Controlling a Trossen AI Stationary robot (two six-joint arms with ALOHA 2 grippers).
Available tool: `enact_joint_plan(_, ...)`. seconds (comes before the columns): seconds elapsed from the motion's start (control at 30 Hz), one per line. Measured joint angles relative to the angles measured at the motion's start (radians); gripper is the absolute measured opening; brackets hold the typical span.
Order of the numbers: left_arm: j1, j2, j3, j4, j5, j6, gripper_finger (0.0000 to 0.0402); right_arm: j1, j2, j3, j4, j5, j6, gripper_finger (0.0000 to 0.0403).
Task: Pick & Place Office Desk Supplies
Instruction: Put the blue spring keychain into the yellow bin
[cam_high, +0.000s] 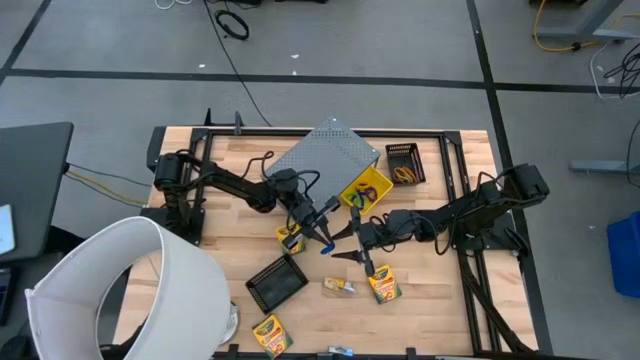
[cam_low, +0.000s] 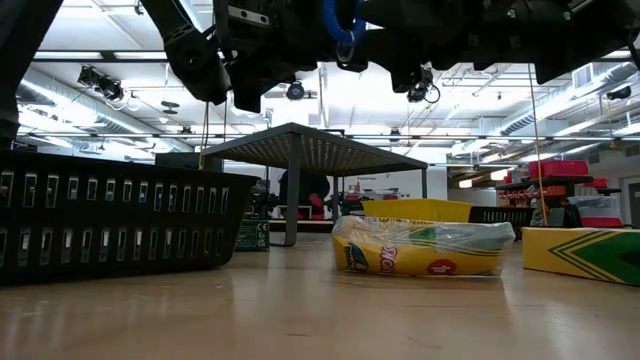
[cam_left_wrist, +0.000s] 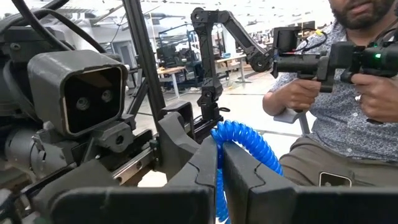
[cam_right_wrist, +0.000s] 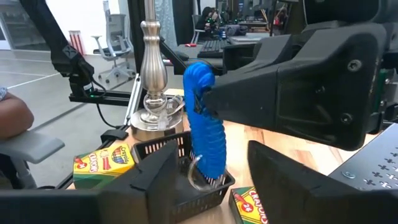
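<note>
My left gripper (cam_high: 322, 222) hangs above the table's middle, shut on a blue coiled elastic loop (cam_right_wrist: 205, 134). A metal ring (cam_right_wrist: 195, 175) dangles at the loop's lower end. My right gripper (cam_right_wrist: 211, 171) faces it from the table's right. It is open, one finger on each side of the hanging loop (cam_high: 326, 247), touching nothing. In the low view the loop (cam_low: 345, 25) shows high above the wood. A multicoloured packet (cam_low: 420, 250) and a crayon box (cam_low: 580, 250) lie flat on the table. My left gripper pinches the blue loop's upper part (cam_right_wrist: 200, 99) between its two shut fingers (cam_left_wrist: 205, 168). The fingers come level from the table's left. A bend of the coil (cam_left_wrist: 245, 140) arches past the fingertips. The rest hangs slack below, clear of the table.
A black mesh basket (cam_high: 277, 282), a yellow bin (cam_high: 367, 188), a small black tray (cam_high: 404, 163) and a grey perforated stand (cam_high: 325, 155) sit around the arms. Crayon boxes (cam_high: 384, 286) (cam_high: 270, 335) and a packet (cam_high: 339, 287) lie near. A big white cylinder (cam_high: 130, 290) stands left. A person (cam_left_wrist: 348, 93) sits beyond.
</note>
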Motion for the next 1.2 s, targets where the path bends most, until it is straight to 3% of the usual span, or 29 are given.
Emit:
enact_joint_plan(0.13,0.0,0.0,0.0,0.0,-0.004,0.001,0.0009,0.0,0.0,0.0,0.001,0.0,0.0,0.0146)
enact_joint_plan(0.33,0.0,0.0,0.0,0.001,-0.007,0.001,0.0009,0.0,0.0,0.0,-0.001,0.002,-0.007,0.0021)
enact_joint_plan(0.63,0.0,-0.001,0.0,-0.007,-0.007,-0.024,0.0014,0.0,0.0,0.0,-0.027,0.003,-0.015,0.001)
enact_joint_plan(0.97,0.065,-0.001,0.0,-0.007,0.111,-0.178,0.0152,0.003,0.0,0.0,-0.029,0.004,-0.013,0.001)
enact_joint_plan(1.2,0.138,-0.002,0.0,-0.034,0.296,-0.218,0.0261,0.003,0.0,0.0,-0.033,-0.009,-0.012,0.001)
